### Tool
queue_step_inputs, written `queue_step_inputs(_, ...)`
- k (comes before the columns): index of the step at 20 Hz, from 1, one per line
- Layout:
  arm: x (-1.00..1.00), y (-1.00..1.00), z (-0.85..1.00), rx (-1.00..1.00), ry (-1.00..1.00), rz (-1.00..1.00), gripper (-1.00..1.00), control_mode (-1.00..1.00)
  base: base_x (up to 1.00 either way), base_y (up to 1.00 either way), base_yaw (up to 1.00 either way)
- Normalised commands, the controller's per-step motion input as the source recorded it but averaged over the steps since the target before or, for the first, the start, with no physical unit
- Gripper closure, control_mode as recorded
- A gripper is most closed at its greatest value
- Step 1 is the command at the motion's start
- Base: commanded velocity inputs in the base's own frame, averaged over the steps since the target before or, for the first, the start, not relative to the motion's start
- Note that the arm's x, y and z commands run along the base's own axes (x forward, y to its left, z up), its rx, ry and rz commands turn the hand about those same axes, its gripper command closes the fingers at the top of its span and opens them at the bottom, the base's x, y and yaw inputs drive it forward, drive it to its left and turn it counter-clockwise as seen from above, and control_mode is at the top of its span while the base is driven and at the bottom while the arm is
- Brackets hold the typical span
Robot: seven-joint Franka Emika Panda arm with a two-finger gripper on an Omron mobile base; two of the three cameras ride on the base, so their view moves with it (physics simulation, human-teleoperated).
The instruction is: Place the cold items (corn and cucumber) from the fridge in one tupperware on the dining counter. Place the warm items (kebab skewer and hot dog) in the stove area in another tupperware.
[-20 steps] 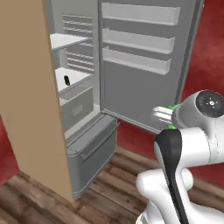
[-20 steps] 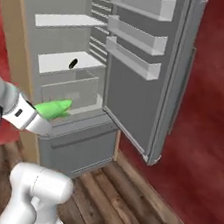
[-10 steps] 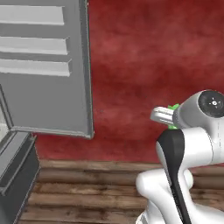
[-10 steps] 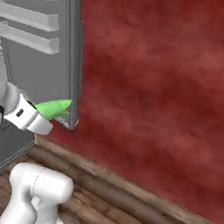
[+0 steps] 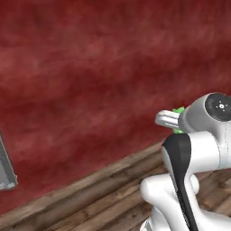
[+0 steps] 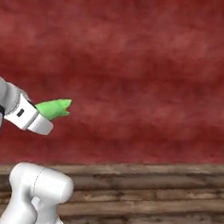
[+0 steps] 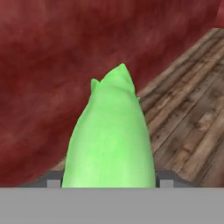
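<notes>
The gripper (image 7: 109, 183) is closed on the corn (image 7: 110, 144), a green husked ear with a pointed, split tip. In the hand view the corn fills the centre from 6 o'clock up toward 12 o'clock, with one dark fingertip (image 7: 52, 181) visible on each side of its base, both touching the husk. The husk tip points away from the hand.

In the right base view the corn (image 6: 54, 108) projects from the white end of the arm toward 3 o'clock, tilted slightly upward, clear of all surroundings. In the left base view a small part of the corn (image 5: 178, 113) shows at 9 o'clock of the round wrist joint, mostly hidden behind the arm.

A dark red wall (image 6: 151, 64) stands ahead of the corn. A wooden plank floor (image 6: 162, 202) runs along its foot. In the left base view a grey panel edge (image 5: 5, 167) appears at 9 o'clock, at the frame border.
</notes>
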Motion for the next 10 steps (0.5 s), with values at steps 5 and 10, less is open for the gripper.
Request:
queue_step_inputs(5,0.00,0.00,0.00,0.00,0.00,0.00,1.00,1.00,0.03,0.00,-0.79)
queue_step_inputs(10,0.00,0.00,0.00,0.00,0.00,0.00,1.00,1.00,0.13,0.00,-0.70)
